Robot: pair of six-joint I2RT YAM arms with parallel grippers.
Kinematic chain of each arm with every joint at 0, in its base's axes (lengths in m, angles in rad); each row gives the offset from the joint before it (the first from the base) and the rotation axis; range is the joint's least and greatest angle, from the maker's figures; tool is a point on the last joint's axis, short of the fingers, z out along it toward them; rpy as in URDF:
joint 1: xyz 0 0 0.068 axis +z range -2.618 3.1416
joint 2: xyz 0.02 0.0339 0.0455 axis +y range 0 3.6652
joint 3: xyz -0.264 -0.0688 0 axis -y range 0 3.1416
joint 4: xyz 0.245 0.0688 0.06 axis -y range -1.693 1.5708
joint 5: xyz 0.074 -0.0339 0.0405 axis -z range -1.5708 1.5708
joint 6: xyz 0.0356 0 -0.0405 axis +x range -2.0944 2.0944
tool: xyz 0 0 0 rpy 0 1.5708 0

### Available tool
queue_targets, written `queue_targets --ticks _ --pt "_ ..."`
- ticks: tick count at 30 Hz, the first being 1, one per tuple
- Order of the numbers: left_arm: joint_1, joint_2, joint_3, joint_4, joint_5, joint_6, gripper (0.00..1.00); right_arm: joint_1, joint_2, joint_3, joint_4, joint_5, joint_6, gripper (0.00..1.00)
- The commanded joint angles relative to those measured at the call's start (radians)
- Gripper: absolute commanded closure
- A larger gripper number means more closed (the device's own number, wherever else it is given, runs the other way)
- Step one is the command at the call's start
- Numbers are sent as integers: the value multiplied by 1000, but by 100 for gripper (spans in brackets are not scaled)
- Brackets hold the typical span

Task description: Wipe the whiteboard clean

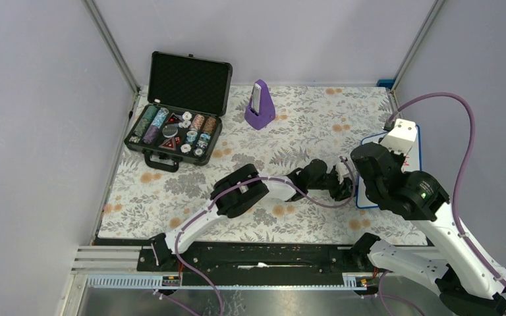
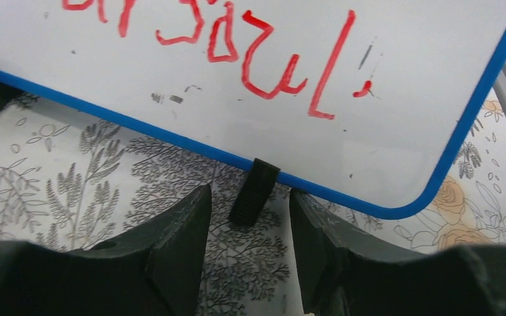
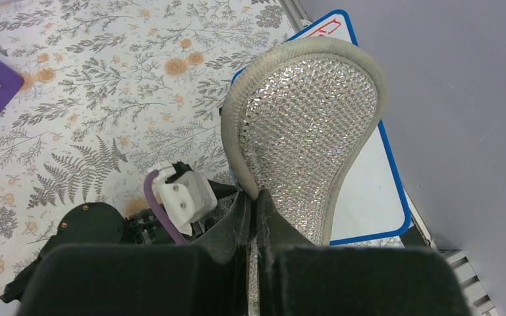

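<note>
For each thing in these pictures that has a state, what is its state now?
whiteboard: propped at a tilt on the table, red writing not erased.
right gripper: shut on the cloth pad.
cloth pad: clamped in the right gripper.
left gripper: open, at the whiteboard's rim.
black case: open, lid up.
purple metronome: upright.

The worktop (image 1: pixel 303 125) is covered with a pale cloth (image 1: pixel 316 141) printed with orange flowers and grey ferns. At its far left lies an open black case (image 1: pixel 174 135) with round chips (image 1: pixel 197 124) inside. A purple pyramid-shaped object (image 1: pixel 259 105) stands near the far middle. The whiteboard (image 2: pixel 237 79) is propped at a tilt at the right edge, with red writing on it
</note>
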Motion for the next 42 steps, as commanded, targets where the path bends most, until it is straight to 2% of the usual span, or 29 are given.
queue_targets --ticks 1,8,12,19,27,32,38,42 --pt "-31 23 28 51 -31 45 51 -6 -3 36 -11 7 26 100" --pt "-33 2 -18 117 -55 48 67 -7 -15 28 -18 -4 40 100" --pt "-35 -29 -60 129 -81 77 84 -7 -16 16 -18 -9 49 100" --pt "-35 -103 -199 196 -182 127 100 -7 -19 -24 11 -25 49 100" --pt "-32 -245 -455 284 -371 155 100 -8 19 -136 113 -68 74 100" --pt "-32 -310 -598 329 -432 135 100 -45 159 -199 197 -115 66 100" --pt "-27 -316 -654 365 -462 107 100 -253 314 -200 264 -336 -76 100" --pt "-26 -303 -644 366 -461 102 100 -276 366 -172 201 -261 -112 100"
